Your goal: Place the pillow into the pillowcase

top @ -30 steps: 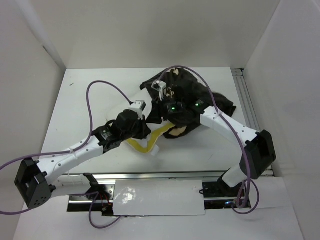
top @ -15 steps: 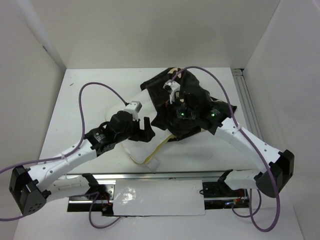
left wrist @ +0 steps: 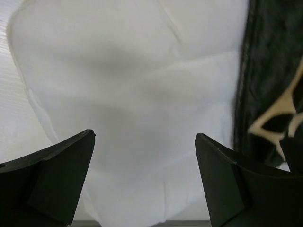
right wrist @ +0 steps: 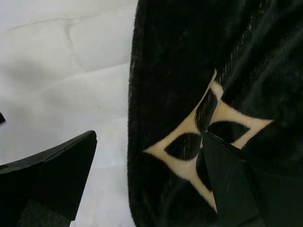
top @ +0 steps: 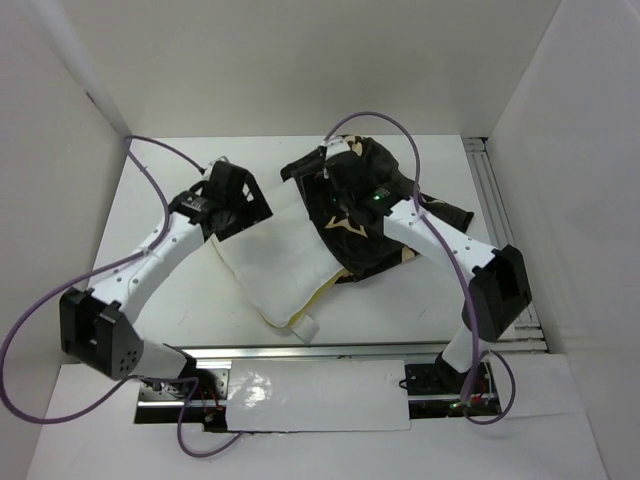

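Note:
The white quilted pillow (top: 275, 265) lies flat mid-table, and its pale yellow trim shows at the near edge. Its right end goes under the dark plush pillowcase (top: 375, 215), which is printed with tan stars. My left gripper (top: 248, 207) hovers open over the pillow's far left corner. In the left wrist view only pillow (left wrist: 142, 71) lies between the left gripper's (left wrist: 144, 135) fingers, with the pillowcase (left wrist: 270, 71) at the right. My right gripper (top: 335, 190) is open over the pillowcase's left edge. In the right wrist view the right gripper (right wrist: 149, 135) straddles that edge, pillow (right wrist: 71, 71) on the left and pillowcase (right wrist: 213, 47) on the right.
White walls close in the table on the left, back and right. An aluminium rail (top: 497, 205) runs along the right side and another (top: 330, 350) along the near edge. Purple cables (top: 380, 118) loop above both arms.
My left gripper opened, let go of the pillow's near edge and swung to the back left. The pillow now lies spread flat. My right gripper opened fully and shifted over the pillowcase's left edge.

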{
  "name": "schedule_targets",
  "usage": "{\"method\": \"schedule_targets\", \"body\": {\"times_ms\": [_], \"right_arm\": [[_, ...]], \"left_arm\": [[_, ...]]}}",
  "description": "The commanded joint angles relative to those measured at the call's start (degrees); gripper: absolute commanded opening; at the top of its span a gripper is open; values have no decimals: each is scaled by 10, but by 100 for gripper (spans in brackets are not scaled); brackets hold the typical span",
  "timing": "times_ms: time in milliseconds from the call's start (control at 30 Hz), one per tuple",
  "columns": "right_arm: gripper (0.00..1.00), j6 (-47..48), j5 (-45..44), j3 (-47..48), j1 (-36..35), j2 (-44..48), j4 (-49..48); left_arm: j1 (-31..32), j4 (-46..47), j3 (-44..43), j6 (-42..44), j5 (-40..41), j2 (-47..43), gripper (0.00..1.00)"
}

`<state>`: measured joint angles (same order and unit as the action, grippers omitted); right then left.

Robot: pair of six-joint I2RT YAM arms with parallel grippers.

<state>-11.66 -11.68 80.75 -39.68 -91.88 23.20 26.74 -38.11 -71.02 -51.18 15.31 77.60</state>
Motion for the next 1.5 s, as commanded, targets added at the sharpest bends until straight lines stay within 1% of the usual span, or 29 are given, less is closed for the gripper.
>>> {"method": "schedule_targets", "body": {"times_ms": [0, 33, 100, 133, 167, 200, 267, 367, 400, 500, 533, 567, 600, 633, 667, 700, 767, 900, 933, 1000, 1067, 1100, 1167, 1200, 1267, 1300, 1333, 1400, 1467], "right_arm": [[100, 29, -50, 59, 1, -24, -44], [100, 38, -50, 66, 1, -42, -51], [100, 52, -55, 81, 1, -58, -57], [100, 59, -63, 86, 1, -75, -64], [100, 59, -63, 92, 1, -84, -64], [100, 59, -72, 108, 1, -93, -64], [100, 67, -79, 128, 1, -117, -48], [100, 73, -84, 128, 1, -125, -54], [100, 74, -84, 119, 1, -125, -59], [100, 74, -79, 94, 1, -125, -85], [100, 74, -72, 94, 1, -125, -85], [100, 80, -72, 94, 1, -130, -92], [100, 80, -72, 94, 1, -130, -92], [100, 80, -72, 102, 1, -138, -92], [100, 80, -72, 109, 1, -152, -92], [100, 80, -72, 127, 1, -161, -92], [98, 80, -72, 144, 1, -180, -92], [93, 72, -80, 179, -4, -239, -102], [90, 72, -85, 200, -9, -250, -102], [90, 77, -105, 221, -9, -278, -97], [86, 90, -128, 234, -9, -291, -107], [84, 90, -162, 234, -9, -291, -115], [79, 90, -193, 239, -14, -305, -128], [77, 90, -220, 239, -15, -306, -134], [74, 90, -240, 234, -15, -311, -140], [71, 83, -257, 234, -15, -311, -146], [63, 83, -283, 229, -15, -316, -146], [49, 83, -315, 229, -20, -316, -146], [37, 90, -316, 224, -20, -316, -159]], "left_arm": [[-66, -22, -39, -19, -68, 56, 100], [-94, -22, -61, -19, -79, 75, 100], [-118, -30, -79, -24, -109, 128, 100], [-141, -30, -85, -24, -123, 142, 100], [-155, -30, -93, -24, -141, 157, 100], [-166, -30, -93, -24, -176, 183, 100], [-187, -30, -93, -31, -190, 202, 100], [-193, -24, -93, -44, -190, 240, 100], [-193, -24, -98, -56, -177, 250, 100], [-180, -15, -98, -66, -179, 301, 100], [-180, -7, -98, -66, -191, 316, 97], [-180, 17, -86, -49, -210, 343, 91], [-180, 31, -79, -49, -249, 354, 74], [-180, 51, -68, -39, -270, 363, 40], [-180, 87, -50, -32, -287, 371, 1], [-174, 88, -45, -44, -293, 383, 0], [-174, 105, -39, -38, -288, 383, 0], [-150, 105, -39, -33, -230, 354, 0], [-142, 105, -39, -33, -205, 346, 0], [-134, 99, -39, -33, -182, 316, 0], [-119, 99, -39, -28, -142, 295, 0], [-114, 99, -39, -28, -129, 274, 0], [-99, 94, -39, -28, -87, 255, 0], [-93, 94, -39, -28, -77, 247, 0], [-79, 88, -39, -28, -57, 229, 0], [-78, 88, -39, -28, -49, 229, 0], [-71, 83, -39, -34, -43, 222, 0], [-63, 78, -45, -34, -25, 222, 0], [-56, 71, -52, -34, -25, 222, 0]]}}
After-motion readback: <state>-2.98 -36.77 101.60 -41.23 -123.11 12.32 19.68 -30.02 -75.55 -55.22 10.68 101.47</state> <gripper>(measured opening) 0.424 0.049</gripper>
